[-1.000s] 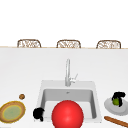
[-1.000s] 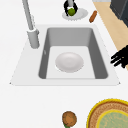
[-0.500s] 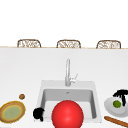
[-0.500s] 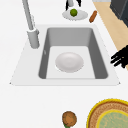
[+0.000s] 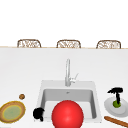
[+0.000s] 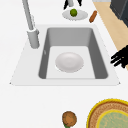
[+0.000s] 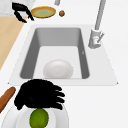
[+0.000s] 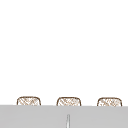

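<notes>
My right hand (image 5: pixel 115 91) hovers just above a green lime (image 5: pixel 116 103) that lies on a small white plate (image 5: pixel 110 107) right of the sink. Its fingers are relaxed and point down toward the lime without gripping it. In the right side view the right hand (image 7: pixel 37 96) spreads flat over the lime (image 7: pixel 38 118). The left hand (image 5: pixel 38 113) floats open at the sink's front left corner, and also appears in the left side view (image 6: pixel 121 58). A white bowl (image 6: pixel 69 62) sits in the sink basin (image 6: pixel 100 62); from the front a large red (image 5: pixel 67 115) ball hides it.
A tall faucet (image 5: pixel 67 72) stands behind the basin. A yellow-rimmed brown plate (image 5: pixel 12 111) and a small brown round thing (image 5: pixel 22 96) lie on the counter to the left. A brown stick (image 5: pixel 116 121) lies at the front right. Chair backs line the far edge.
The right hand has let go of the lime and risen a little above it. The lime stays on the white plate. The left hand has not moved.
</notes>
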`<state>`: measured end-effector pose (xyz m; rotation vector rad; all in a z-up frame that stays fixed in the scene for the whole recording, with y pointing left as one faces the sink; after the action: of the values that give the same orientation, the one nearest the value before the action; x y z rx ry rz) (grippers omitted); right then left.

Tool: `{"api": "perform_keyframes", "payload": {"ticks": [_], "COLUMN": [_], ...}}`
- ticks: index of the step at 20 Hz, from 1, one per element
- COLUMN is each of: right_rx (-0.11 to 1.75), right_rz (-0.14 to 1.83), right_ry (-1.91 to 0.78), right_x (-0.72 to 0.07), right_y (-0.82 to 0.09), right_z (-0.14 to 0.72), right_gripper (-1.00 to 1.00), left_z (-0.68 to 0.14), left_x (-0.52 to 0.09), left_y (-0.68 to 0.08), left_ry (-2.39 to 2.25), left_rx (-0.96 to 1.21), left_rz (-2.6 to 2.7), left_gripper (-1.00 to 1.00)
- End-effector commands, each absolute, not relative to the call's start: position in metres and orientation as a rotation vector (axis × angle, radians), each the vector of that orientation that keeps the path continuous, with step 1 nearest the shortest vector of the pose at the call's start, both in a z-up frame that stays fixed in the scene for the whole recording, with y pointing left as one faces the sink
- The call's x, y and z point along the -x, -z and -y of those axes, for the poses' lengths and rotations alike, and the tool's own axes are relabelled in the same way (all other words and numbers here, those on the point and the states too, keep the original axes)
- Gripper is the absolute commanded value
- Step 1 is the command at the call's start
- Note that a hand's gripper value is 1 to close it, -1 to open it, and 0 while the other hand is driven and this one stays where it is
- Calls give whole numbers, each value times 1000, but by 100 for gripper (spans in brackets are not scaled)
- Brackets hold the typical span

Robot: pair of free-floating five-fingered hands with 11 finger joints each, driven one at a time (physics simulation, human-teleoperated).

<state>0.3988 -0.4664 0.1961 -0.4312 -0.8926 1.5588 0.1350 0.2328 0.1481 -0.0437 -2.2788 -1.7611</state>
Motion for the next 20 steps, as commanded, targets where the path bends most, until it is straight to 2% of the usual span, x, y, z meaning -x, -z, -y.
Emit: {"api": "perform_keyframes", "payload": {"ticks": [1,2,10,14,17,20], "right_rx": [431,504,533,595,554,587], "right_rz": [945,962,1036,1017,1010,1027], "right_ry": [-1537,-1533,-1474,-1522,-1539,-1527], "right_x": [-391,-397,-415,-444,-470,-493], "right_y": [-198,-209,-225,-226,-220,-223], "right_z": [443,433,407,386,374,359], "right_gripper": [-100,-100,-100,-100,-100,-100], "left_z": [-233,-233,-233,-233,-233,-233], "left_x": [-135,-135,-135,-135,-135,-135], "left_y": [-148,-148,-148,-148,-148,-148], "left_ry": [1761,1761,1761,1761,1761,1761], "left_rx": [44,44,44,44,44,44], "left_rz": [2279,2279,2279,2279,2279,2279], "left_gripper": [0,0,0,0,0,0]}}
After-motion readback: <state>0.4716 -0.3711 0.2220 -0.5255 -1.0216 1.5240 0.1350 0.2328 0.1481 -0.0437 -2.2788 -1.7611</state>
